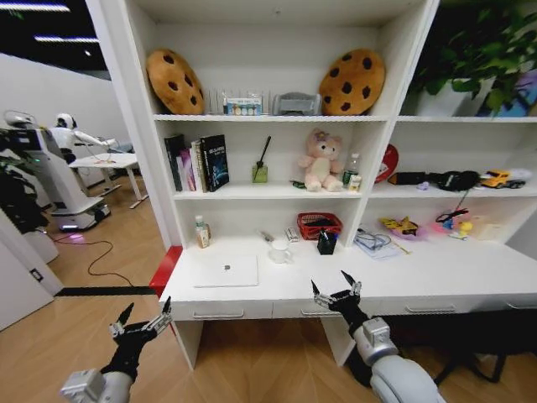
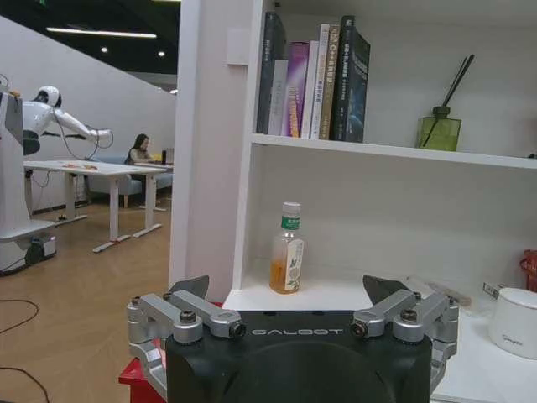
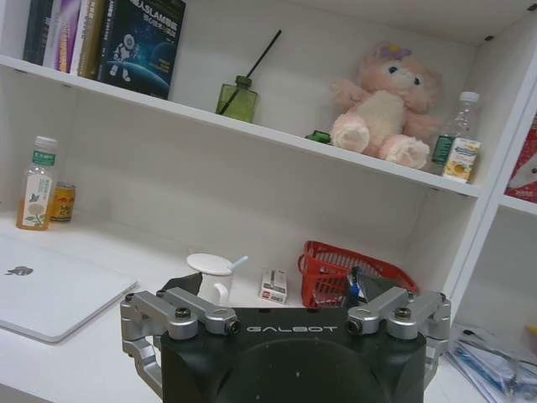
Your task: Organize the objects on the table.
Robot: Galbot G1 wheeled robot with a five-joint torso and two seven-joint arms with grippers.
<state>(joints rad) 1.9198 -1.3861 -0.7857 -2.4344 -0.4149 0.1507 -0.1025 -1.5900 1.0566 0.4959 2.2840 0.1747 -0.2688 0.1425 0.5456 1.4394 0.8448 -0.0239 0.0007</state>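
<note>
A thin silver laptop (image 1: 226, 271) (image 3: 50, 290) lies shut on the left part of the white table (image 1: 436, 273). A white-capped bottle (image 1: 201, 232) (image 2: 288, 249) (image 3: 38, 184) stands at the back left beside a small can (image 3: 62, 201). Mid-desk are a white mug (image 1: 279, 250) (image 3: 210, 273), a small box (image 3: 273, 285), a red basket (image 1: 319, 224) (image 3: 348, 273) and a dark pen holder (image 1: 326, 243). A tiny green car (image 3: 317, 136) sits on the shelf by the bear. My left gripper (image 1: 141, 321) (image 2: 287, 287) hangs open before the desk's left end. My right gripper (image 1: 337, 291) (image 3: 275, 287) is open at the front edge, mid-desk.
Papers and a cable (image 1: 376, 243) lie at mid-right, and small toys (image 1: 453, 222) sit farther right. Shelving above holds books (image 1: 198, 163), a reed diffuser (image 1: 260, 172), a pink bear (image 1: 323, 160) and cookie cushions (image 1: 174, 81). A red block (image 1: 165, 270) stands by the desk's left end. Another robot (image 1: 46, 164) stands far left.
</note>
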